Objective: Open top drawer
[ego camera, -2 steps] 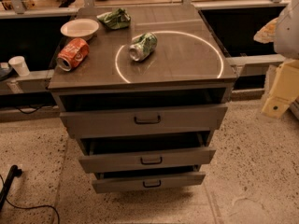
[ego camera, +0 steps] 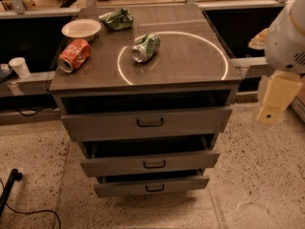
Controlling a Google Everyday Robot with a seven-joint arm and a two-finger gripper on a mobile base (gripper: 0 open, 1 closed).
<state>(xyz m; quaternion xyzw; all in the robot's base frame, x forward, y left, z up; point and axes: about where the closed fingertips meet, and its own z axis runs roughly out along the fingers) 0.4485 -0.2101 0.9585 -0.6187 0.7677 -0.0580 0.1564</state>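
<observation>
- Pincer [ego camera: 271, 106] position?
- Far right edge of the view. Cream-coloured, hanging below the white arm [ego camera: 286, 37], off the bench's right front corner. Touching nothing. Wide open.
- OK. Rest, left to right.
- Black cable [ego camera: 9, 185] on the speckled floor [ego camera: 257, 185], low left. Small white paper cup [ego camera: 19, 67] upright on the side ledge left of the bench. On the grey metal bench [ego camera: 190, 23]: orange soda can [ego camera: 74, 55] on its side near the left edge, shallow white bowl [ego camera: 81, 29] just behind it, crumpled green bag [ego camera: 116, 19] at the back. Dented green can [ego camera: 146, 47] on its side, at the upper left of a thin white ring [ego camera: 224, 61] marked on the bench top.
- Top drawer?
- Large grey metal top drawer [ego camera: 105, 125], directly under the bench top, small dark handle [ego camera: 150, 122] at panel centre. Pulled out partway: dark gap between its front panel and the bench top.
- Others?
- Narrower grey middle drawer [ego camera: 109, 166] below it, also ajar. Shallow grey bottom drawer [ego camera: 119, 189] sticks out a little too. Pincer sits well right of all three handles, about level with the top drawer.
</observation>
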